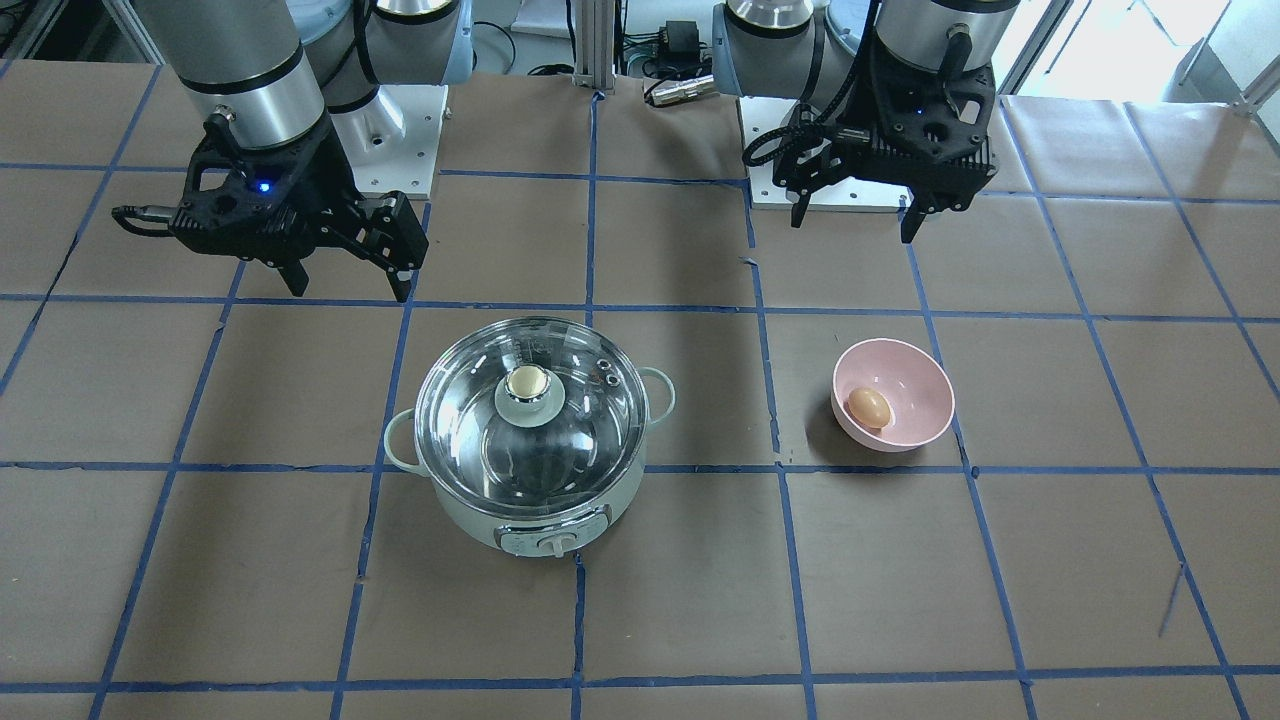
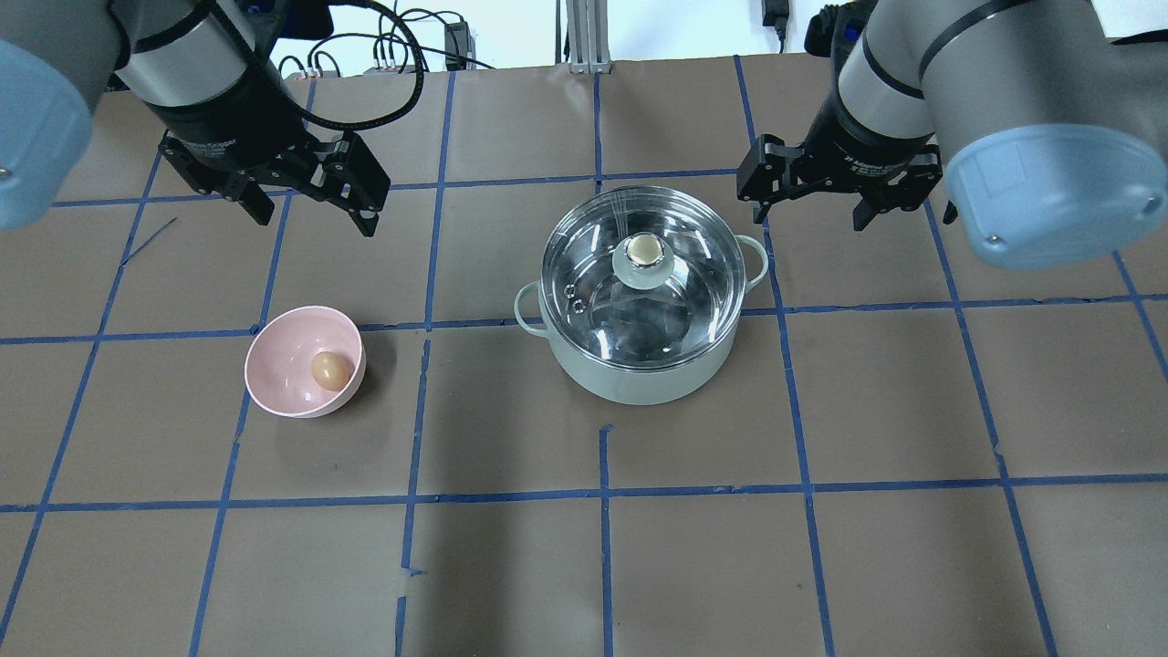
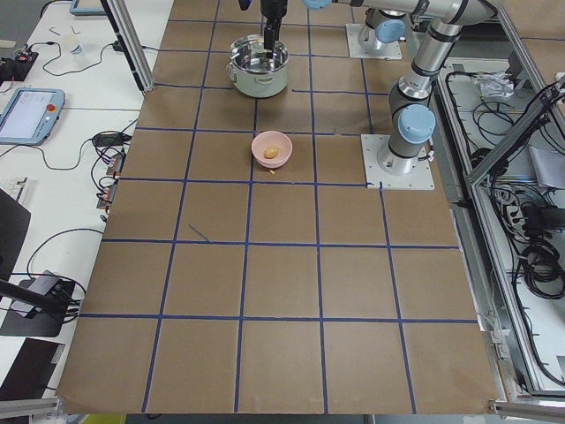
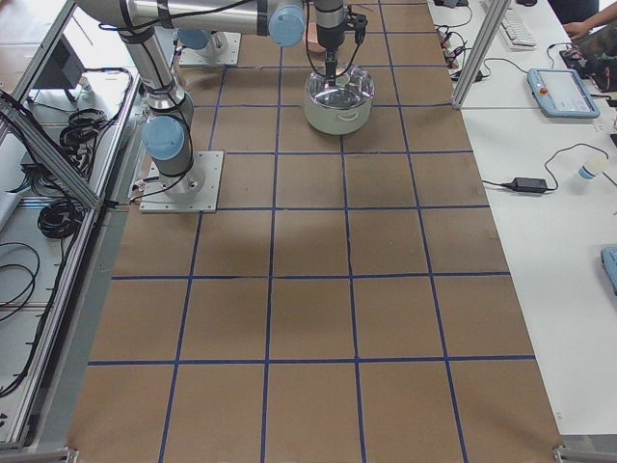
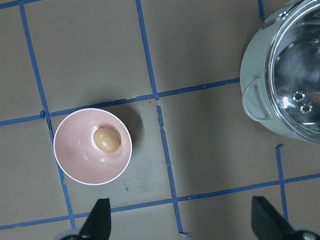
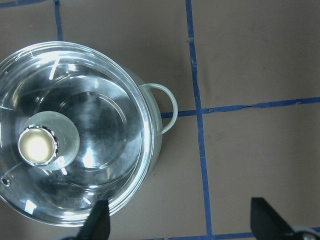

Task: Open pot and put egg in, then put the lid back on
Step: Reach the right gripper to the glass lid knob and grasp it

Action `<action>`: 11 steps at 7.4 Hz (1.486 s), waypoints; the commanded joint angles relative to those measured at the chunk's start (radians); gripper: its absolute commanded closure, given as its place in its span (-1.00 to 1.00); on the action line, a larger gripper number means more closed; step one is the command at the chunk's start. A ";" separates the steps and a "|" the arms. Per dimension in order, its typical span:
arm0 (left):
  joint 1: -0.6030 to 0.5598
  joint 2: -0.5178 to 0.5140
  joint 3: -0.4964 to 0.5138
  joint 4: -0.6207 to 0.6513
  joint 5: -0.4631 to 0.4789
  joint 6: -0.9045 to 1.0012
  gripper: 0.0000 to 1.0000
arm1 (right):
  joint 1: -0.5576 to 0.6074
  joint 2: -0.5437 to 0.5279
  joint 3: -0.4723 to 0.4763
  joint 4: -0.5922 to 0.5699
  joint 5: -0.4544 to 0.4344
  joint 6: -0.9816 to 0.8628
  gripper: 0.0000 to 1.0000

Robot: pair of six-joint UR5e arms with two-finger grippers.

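Note:
The mint-green pot (image 1: 560,522) stands mid-table with the glass lid (image 1: 470,425) closed on it, the beige-topped knob (image 1: 527,382) in the middle. It also shows in the overhead view (image 2: 639,383) with its lid (image 2: 698,274). The brown egg (image 1: 869,407) lies in a pink bowl (image 1: 918,400), also seen from overhead (image 2: 329,370) and in the left wrist view (image 5: 106,140). My left gripper (image 2: 315,222) is open and empty, hovering behind the bowl. My right gripper (image 2: 810,219) is open and empty, hovering behind the pot's right handle.
The table is brown paper with a grid of blue tape. The arm bases on white plates (image 1: 400,130) stand at the robot's edge. Cables and a connector (image 1: 680,90) lie between them. The pot's control dial (image 1: 556,543) faces away from the robot.

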 commanded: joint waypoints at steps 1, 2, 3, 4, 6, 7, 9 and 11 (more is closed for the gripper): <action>0.002 0.001 0.000 0.002 -0.003 0.004 -1.00 | 0.090 0.075 -0.031 -0.115 0.011 0.064 -1.00; 0.002 0.003 0.000 0.002 -0.001 0.004 -1.00 | 0.162 0.133 -0.055 -0.144 0.006 0.131 -1.00; 0.004 0.003 0.000 0.002 -0.001 0.004 -1.00 | 0.202 0.183 -0.074 -0.213 -0.005 0.179 -1.00; 0.007 0.003 0.000 0.002 -0.003 0.004 -1.00 | 0.216 0.208 -0.079 -0.229 0.000 0.201 -0.99; 0.009 0.003 0.001 0.002 -0.003 0.004 -1.00 | 0.222 0.260 -0.074 -0.268 0.000 0.206 -0.99; 0.009 0.003 0.001 0.002 -0.001 0.004 -1.00 | 0.224 0.267 -0.072 -0.267 -0.002 0.194 -0.99; 0.009 0.003 0.001 0.002 -0.003 0.004 -1.00 | 0.224 0.270 -0.054 -0.264 -0.008 0.178 -0.99; 0.010 0.003 0.001 0.006 -0.009 0.004 -1.00 | 0.224 0.268 -0.037 -0.259 -0.006 0.178 -0.97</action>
